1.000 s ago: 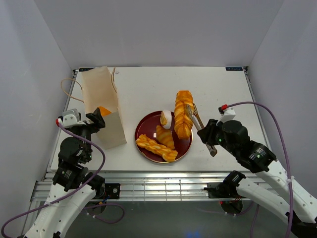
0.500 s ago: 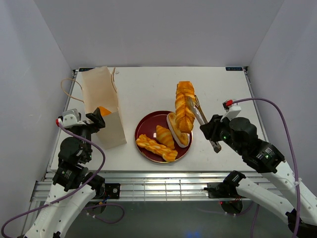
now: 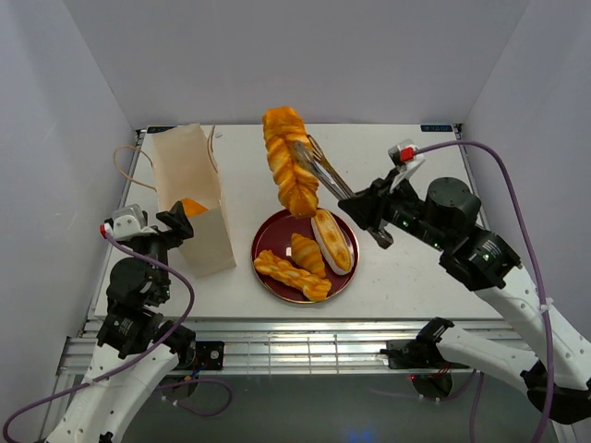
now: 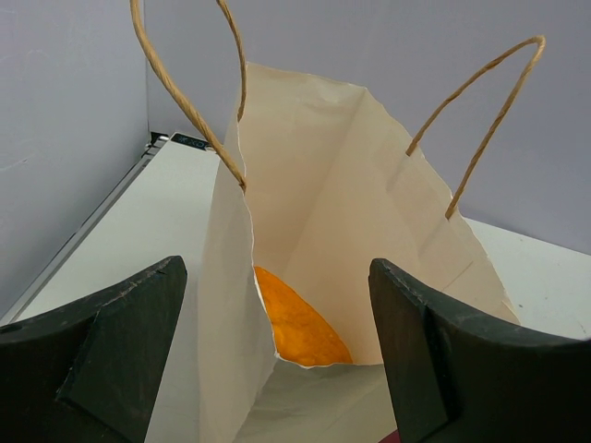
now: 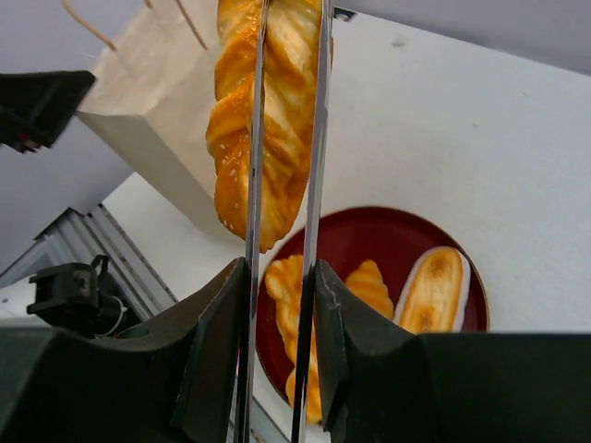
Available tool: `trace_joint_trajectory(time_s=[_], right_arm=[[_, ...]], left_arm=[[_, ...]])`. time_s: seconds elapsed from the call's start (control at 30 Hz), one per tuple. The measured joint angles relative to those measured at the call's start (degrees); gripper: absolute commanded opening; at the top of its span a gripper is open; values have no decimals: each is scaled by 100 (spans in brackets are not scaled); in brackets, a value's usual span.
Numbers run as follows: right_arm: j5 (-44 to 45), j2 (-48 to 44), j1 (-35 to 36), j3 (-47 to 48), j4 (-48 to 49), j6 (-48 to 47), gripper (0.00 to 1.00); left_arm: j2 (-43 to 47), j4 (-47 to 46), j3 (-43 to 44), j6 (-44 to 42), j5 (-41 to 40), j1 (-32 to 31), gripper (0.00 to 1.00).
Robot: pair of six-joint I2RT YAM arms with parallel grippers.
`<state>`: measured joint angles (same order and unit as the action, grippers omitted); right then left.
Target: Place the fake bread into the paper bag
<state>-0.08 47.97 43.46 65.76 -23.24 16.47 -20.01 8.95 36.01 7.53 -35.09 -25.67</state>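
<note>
carry step: the right gripper clamps thin metal tongs pinching a long golden braided toy loaf aloft, not yet over the tall beige paper bag. the left gripper gapes wide at the bag's mouth; next, i judge, swing the loaf over that opening and release.

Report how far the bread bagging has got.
Done: one orange piece lies inside the paper bag. In hand: the right tool grips tongs that clamp a long twisted loaf, held above the red plate. Left: that loaf, plus a braid, a croissant and an oval roll on the plate. The left tool stands open by the bag.
</note>
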Motion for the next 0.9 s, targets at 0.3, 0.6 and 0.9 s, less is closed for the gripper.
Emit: trace_joint_trajectory(time_s=[0.3, 0.6, 0.9], right_arm=[[-1893, 1541, 7, 1163, 1451, -144, 30], [-2730, 2861, 310, 2332, 2323, 72, 30], [-1858, 3718, 614, 2691, 2977, 286, 29]], left_arm=[[28, 2, 0, 0, -52, -2, 90], [35, 2, 0, 0, -98, -4, 90], [35, 2, 0, 0, -116, -31, 89]])
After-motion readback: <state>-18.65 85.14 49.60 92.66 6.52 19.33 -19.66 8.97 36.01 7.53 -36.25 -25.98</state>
